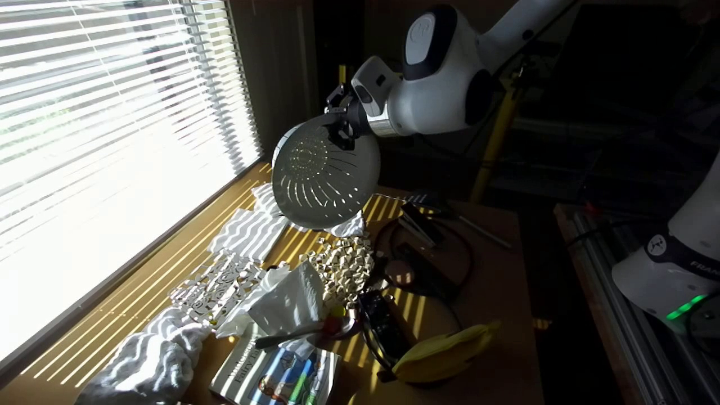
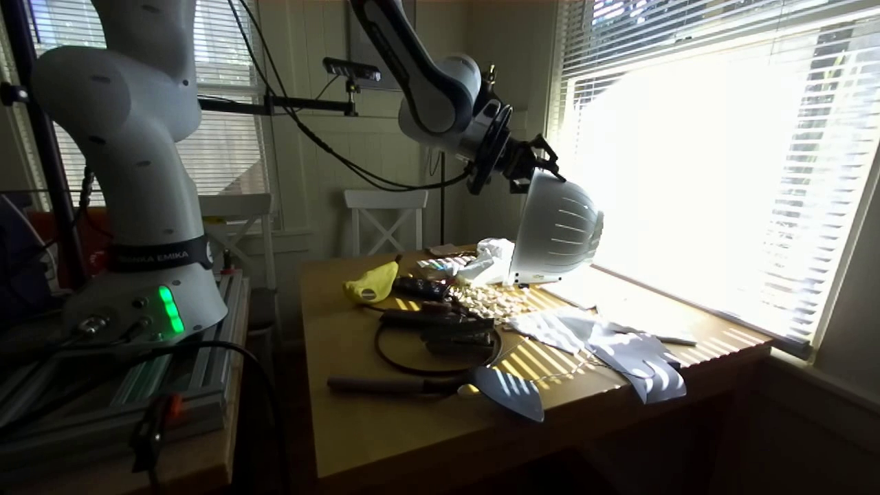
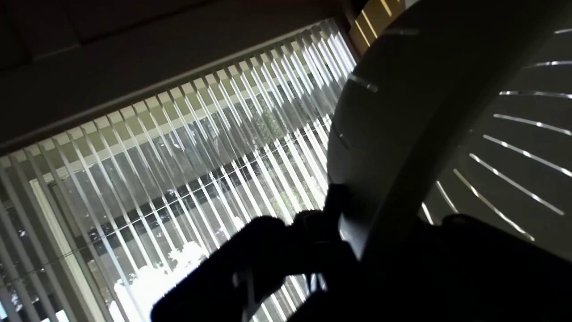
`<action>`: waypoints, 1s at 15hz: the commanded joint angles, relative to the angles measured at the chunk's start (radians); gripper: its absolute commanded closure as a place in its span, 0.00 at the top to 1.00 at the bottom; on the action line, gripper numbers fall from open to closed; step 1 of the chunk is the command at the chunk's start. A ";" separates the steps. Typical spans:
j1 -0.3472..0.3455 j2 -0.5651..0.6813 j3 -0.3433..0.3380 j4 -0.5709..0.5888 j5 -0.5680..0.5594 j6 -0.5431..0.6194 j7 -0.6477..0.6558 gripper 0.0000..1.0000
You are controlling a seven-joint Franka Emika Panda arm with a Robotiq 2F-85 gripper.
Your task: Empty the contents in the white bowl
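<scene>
The white bowl (image 2: 554, 230), slotted and thin-walled, should be light, stiff, perhaps slick; its rim seems the right hold, and the hand (image 2: 540, 177) has it pinched there, tipped on its side above the tabletop (image 2: 385, 433).

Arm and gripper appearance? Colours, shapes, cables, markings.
The arm is white to pale grey, smooth and rounded, with dark trim. A black band low on it carries pale FRANKA EMIKA lettering; below that glows a green light strip. Black cables hang loosely outside. The gripper is black, angular and jointed.
</scene>
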 commanded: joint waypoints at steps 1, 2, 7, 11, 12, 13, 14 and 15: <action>-0.164 0.080 0.019 0.193 0.083 0.281 -0.057 0.03; -0.195 0.098 0.009 0.239 0.133 0.366 -0.094 0.03; -0.217 0.215 -0.165 0.335 0.506 0.679 -0.330 0.03; -0.213 0.228 -0.202 0.281 0.590 0.684 -0.377 0.12; -0.213 0.247 -0.203 0.278 0.614 0.686 -0.390 0.12; -0.211 0.258 -0.203 0.278 0.622 0.686 -0.393 0.03; -0.205 0.235 -0.208 0.216 0.632 0.726 -0.399 0.03; -0.184 0.237 -0.223 0.183 0.671 0.718 -0.400 0.03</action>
